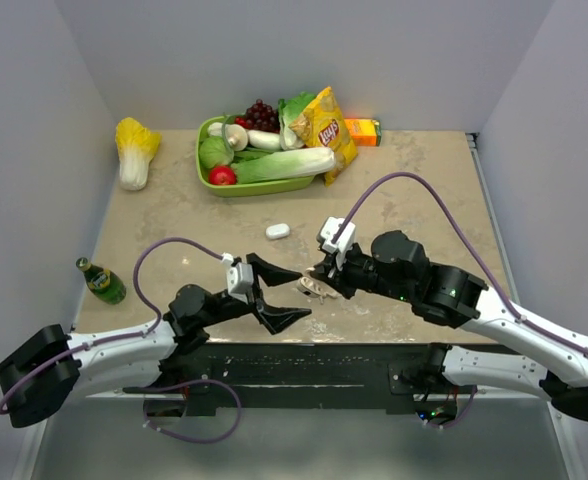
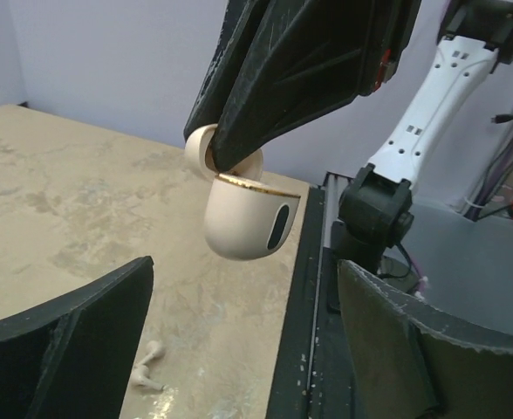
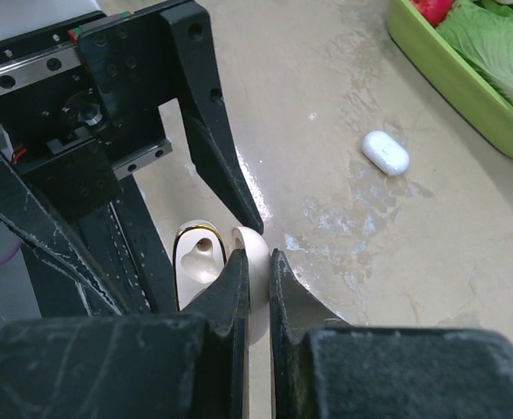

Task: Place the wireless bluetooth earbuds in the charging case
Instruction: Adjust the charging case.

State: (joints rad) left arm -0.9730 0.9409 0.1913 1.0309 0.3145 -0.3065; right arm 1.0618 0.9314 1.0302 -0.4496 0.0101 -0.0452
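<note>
Left gripper [image 1: 304,292] sits near the middle of the tabletop's [image 1: 424,200] near edge, its two black fingers spread wide apart and holding nothing. It points right, toward the case.

At the left edge a green bottle [image 1: 101,281] stands upright. A cabbage [image 1: 134,150] rests in the far left corner.

Just beyond the left gripper's fingertips an earbud [image 2: 147,367], a tiny pale piece with a short stem, lies on the tabletop close to the near edge. From the left wrist view it is below the case and not touching it.

The case [image 2: 243,223] hangs in the air above the near edge, between the two grippers. It is open: its rounded cream body with a thin gold rim hangs down from the hinge, and a socket shows inside it in the right wrist view.

Right gripper [image 3: 258,262] reaches in from the right, its fingers pressed together on the case's lid.

A small white rounded object lies alone toward the centre of the tabletop, well apart from the case.

Along the far edge a green tray [image 1: 244,188] holds vegetables and grapes. A yellow chip bag [image 1: 324,130] leans on its right end, with an orange box [image 1: 364,131] just beside it.
</note>
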